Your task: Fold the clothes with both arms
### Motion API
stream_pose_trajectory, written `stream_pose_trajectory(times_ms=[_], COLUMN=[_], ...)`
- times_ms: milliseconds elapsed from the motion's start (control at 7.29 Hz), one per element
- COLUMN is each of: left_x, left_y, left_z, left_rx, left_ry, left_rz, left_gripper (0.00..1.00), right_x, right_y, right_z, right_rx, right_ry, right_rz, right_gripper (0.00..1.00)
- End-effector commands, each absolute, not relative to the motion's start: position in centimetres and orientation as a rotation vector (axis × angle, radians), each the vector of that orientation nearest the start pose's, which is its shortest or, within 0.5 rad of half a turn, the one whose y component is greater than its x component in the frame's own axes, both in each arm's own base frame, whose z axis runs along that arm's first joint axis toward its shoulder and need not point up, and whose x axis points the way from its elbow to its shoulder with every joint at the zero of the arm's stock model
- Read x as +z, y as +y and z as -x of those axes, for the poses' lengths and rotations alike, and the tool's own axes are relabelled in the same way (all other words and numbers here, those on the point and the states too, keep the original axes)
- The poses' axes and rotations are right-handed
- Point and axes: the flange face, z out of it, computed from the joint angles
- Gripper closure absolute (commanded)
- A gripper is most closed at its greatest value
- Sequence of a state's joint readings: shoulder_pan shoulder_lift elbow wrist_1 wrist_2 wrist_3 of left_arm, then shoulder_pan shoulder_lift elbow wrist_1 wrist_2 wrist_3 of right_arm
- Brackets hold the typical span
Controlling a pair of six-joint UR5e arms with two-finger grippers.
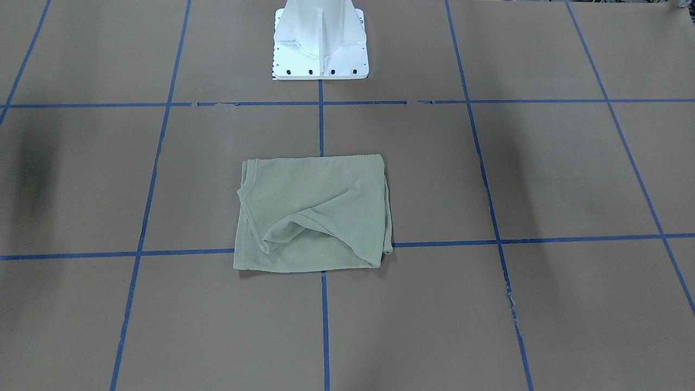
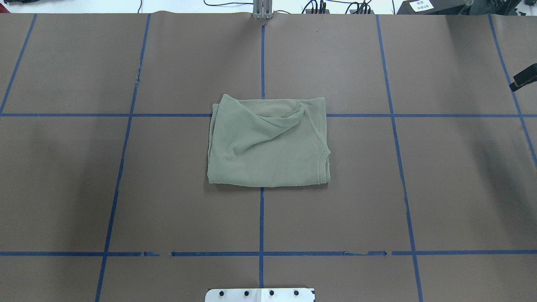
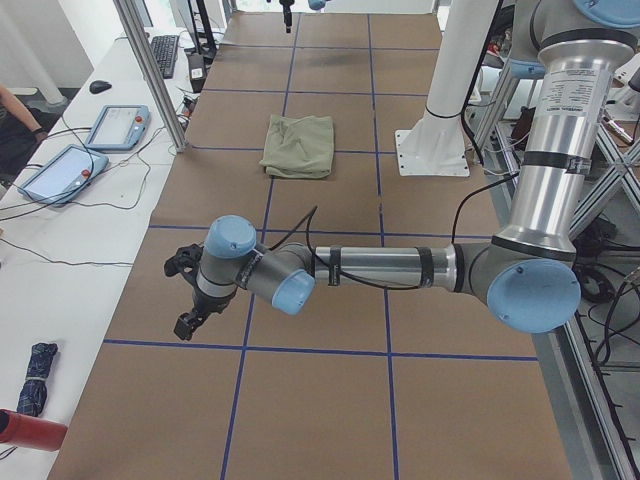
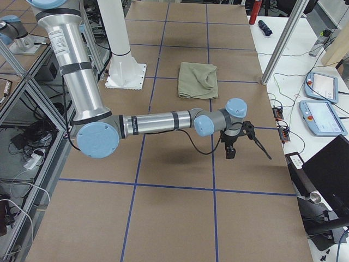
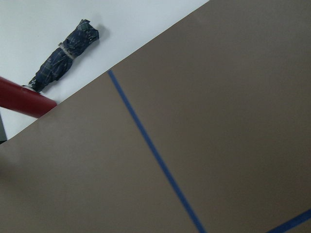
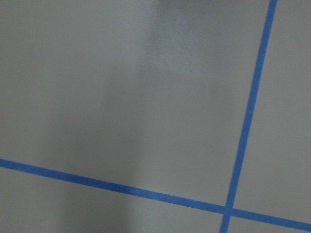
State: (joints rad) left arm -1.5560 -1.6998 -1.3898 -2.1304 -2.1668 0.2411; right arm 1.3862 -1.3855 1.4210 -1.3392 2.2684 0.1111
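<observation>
1. The table [image 2: 126, 188] is covered in brown paper that runs out to every edge. Blue tape lines [image 2: 261, 235] cut it into large squares, and most of these lie bare on all sides of the garment
2. The left arm [image 3: 380, 268] stretches low over the table's left end. The right arm [image 4: 158, 121] does the same over the right end, and both are well apart from the cloth
3. The white pedestal [image 1: 320, 43] stands at the robot's side of the table, on the centre tape line
4. The olive-green shirt [image 2: 268, 142] lies folded into a rough rectangle at the table's middle, in front of the pedestal. It straddles the centre line and covers the far tape crossing. Its near edge is straight, its right edge shows stacked layers, and a diagonal ridge of loose fabric crosses its far half
5. The left gripper [image 3: 183, 295] hangs above the paper near the table's far-left corner. Only the side camera shows it, its fingers are spread wide, and it holds nothing I can see
6. The right gripper [image 4: 244, 146] hangs above bare paper by a tape crossing at the right end. Its fingers are spread wide too
7. A folded dark umbrella [image 5: 65, 56] and a red cylinder [image 5: 22, 102] lie on the white surface just beyond the table's far edge
</observation>
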Motion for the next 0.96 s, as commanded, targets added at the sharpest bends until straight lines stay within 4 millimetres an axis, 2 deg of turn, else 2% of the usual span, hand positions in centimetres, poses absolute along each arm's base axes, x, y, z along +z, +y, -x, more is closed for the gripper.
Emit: stream_pose_trajectory(times_ms=[0, 137, 274, 411, 548, 685, 823], left_x=[66.3, 69.5, 69.4, 68.9, 67.2, 65.5, 63.0], left_y=[-54.5, -51.4, -51.9, -52.1, -52.1, -52.3, -52.1], left_z=[8.4, 8.4, 8.3, 8.2, 8.0, 7.8, 7.4], left_rx=[0.387, 0.379, 0.358, 0.214, 0.138, 0.121, 0.106], left_ry=[0.541, 0.549, 0.554, 0.594, 0.612, 0.623, 0.629], left_rz=[-0.573, -0.522, -0.501, -0.415, -0.382, -0.334, -0.279], left_gripper=[0.0, 0.0, 0.0, 0.0, 0.0, 0.0, 0.0], right_x=[63.7, 65.4, 64.8, 64.5, 62.8, 60.1, 58.1], right_y=[-55.0, -53.3, -53.2, -53.0, -53.1, -52.6, -51.4], right_z=[0.7, 0.1, -0.7, -2.0, -2.5, -3.1, -3.3], right_rx=[-0.134, -0.122, -0.099, -0.067, -0.042, -0.017, 0.006], right_ry=[-0.71, -0.717, -0.733, -0.743, -0.74, -0.737, -0.734], right_rz=[-0.147, -0.118, -0.12, -0.106, -0.069, -0.033, 0.021], right_gripper=[0.0, 0.0, 0.0, 0.0, 0.0, 0.0, 0.0])
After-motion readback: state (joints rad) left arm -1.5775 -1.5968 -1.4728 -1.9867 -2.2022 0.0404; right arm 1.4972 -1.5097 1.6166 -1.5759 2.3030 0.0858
